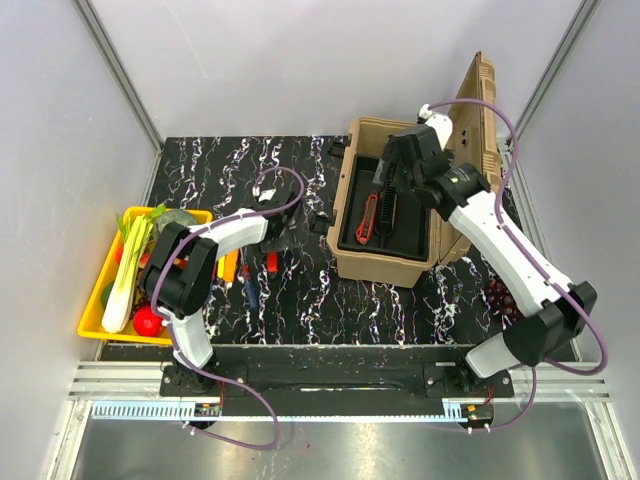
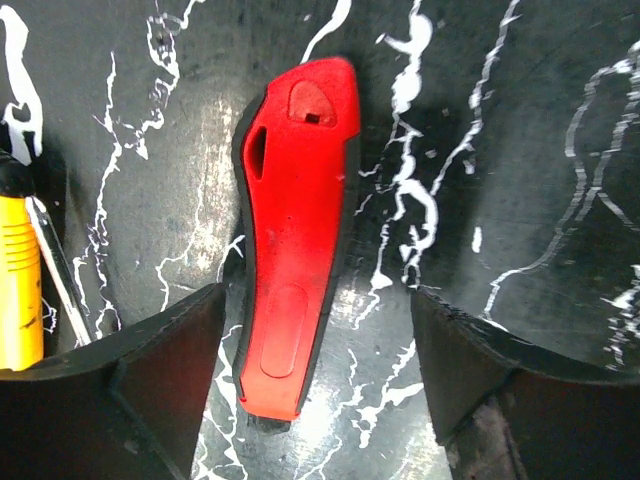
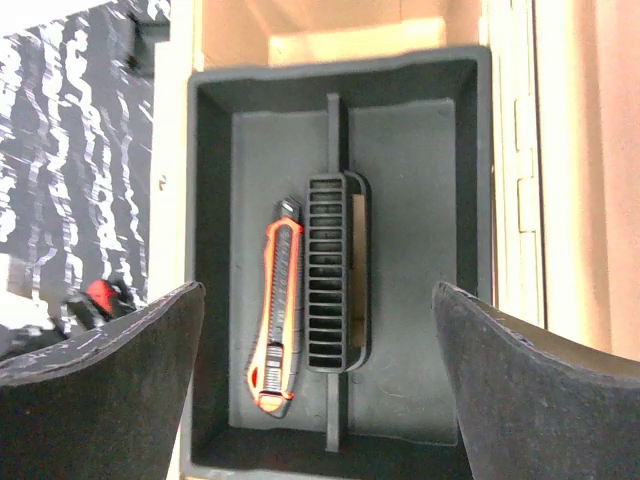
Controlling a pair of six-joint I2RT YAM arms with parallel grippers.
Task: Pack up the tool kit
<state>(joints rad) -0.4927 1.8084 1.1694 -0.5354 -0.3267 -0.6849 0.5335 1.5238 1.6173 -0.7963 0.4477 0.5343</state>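
Toolbox (image 1: 375,268) of tan plastic stands on the right half of the black, white-veined desk (image 1: 300,300), its lid (image 1: 480,100) swung up and standing upright at the far right side. A black inner tray (image 3: 400,200) sits in the open body, with a ribbed carrying grip (image 3: 335,270) along its middle divider. A utility knife (image 3: 278,310) with an orange-red edge lies in the tray's left compartment, just beside that grip and parallel to it.

More hand tools lie loose on the desk to the left of the box. A red-handled tool (image 2: 295,250) with a black rim lies flat there, with an orange-yellow handle (image 2: 18,290) near it and a blue-handled tool (image 1: 251,293) close by.

The left tool (image 2: 318,295) is spread wide and low over the desk, its fingers (image 2: 150,380) straddling the lower end of the red handle. A strip of desk shows on each side, so it grips nothing.

The right tool (image 3: 320,290) hangs above the tray, also spread wide and empty, with the knife and grip seen between its fingers (image 3: 520,380).

A yellow tray (image 1: 95,310) of vegetables sits at the desk's left edge.
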